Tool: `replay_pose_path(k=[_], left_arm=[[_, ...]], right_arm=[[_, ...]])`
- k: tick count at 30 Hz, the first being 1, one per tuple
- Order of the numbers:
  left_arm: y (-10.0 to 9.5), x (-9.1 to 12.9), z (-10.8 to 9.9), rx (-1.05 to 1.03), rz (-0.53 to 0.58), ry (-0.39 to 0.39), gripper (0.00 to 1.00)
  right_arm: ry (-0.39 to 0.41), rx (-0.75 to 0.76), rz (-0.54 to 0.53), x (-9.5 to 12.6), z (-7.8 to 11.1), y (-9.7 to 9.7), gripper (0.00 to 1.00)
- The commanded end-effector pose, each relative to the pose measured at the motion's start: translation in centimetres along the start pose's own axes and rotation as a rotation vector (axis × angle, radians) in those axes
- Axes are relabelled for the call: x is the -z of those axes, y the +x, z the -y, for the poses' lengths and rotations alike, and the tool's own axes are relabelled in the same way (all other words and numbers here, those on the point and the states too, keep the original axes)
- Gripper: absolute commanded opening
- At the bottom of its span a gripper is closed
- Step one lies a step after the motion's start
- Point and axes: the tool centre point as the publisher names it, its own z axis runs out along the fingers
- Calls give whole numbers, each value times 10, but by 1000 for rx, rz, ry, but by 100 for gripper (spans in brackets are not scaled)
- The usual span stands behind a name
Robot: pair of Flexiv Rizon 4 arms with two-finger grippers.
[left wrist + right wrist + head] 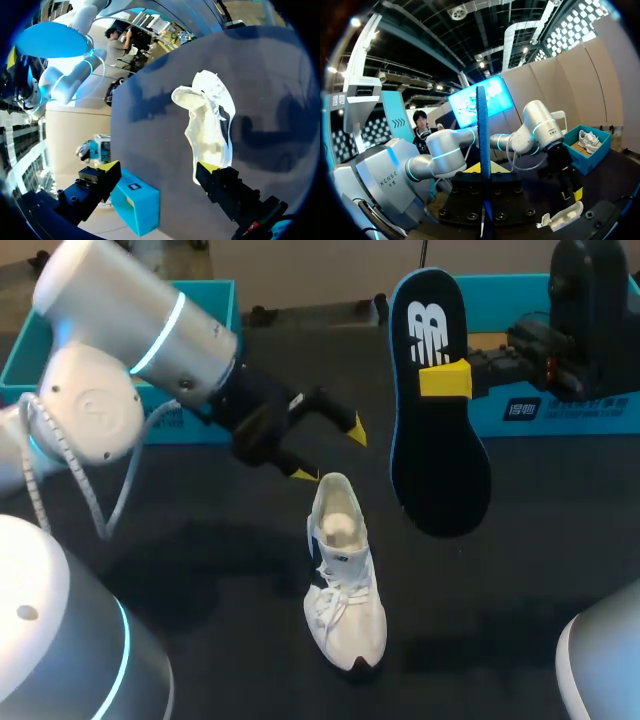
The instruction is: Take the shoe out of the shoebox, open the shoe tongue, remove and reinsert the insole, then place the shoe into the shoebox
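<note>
A white shoe [345, 580] lies on the black table with its heel toward the back and its opening facing up. My left gripper [331, 452] hovers open just behind the heel, its yellow tips spread wide. In the left wrist view the shoe [210, 120] lies ahead of that gripper [160, 167], nearer one finger. My right gripper [440, 380] is shut on a dark insole [435, 440] with a blue rim, held upright in the air to the right of the shoe. In the right wrist view the insole [483, 150] stands edge-on between the fingers.
A teal shoebox [215, 300] sits at the back left behind my left arm. Another teal box [560, 410] stands at the back right behind the right gripper. In the right wrist view the far teal box [587, 147] holds a second white shoe.
</note>
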Motion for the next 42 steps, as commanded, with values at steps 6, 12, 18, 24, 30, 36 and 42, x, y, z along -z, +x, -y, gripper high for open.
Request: replay_pose_path(k=[6,12,18,24,30,36,42], left_arm=[[-14,18,1,-14,396,-52,100],[-40,28,1,-53,454,-94,100],[-56,37,-4,-73,502,-93,100],[-60,46,-10,-77,547,-72,100],[-66,55,-11,-110,587,-80,100],[-71,64,-16,-119,614,-71,100],[-71,64,-16,-119,614,-71,100]], right_arm=[[4,-1,-3,-3,-2,-3,0],[4,-1,-3,-3,-2,-3,0],[4,-1,-3,-3,-2,-3,0],[4,-1,-3,-3,-2,-3,0],[-7,-25,-29,-2,-3,-13,0],[-15,-73,-97,1,-10,-54,0],[-5,-104,-113,-1,-22,-97,0]])
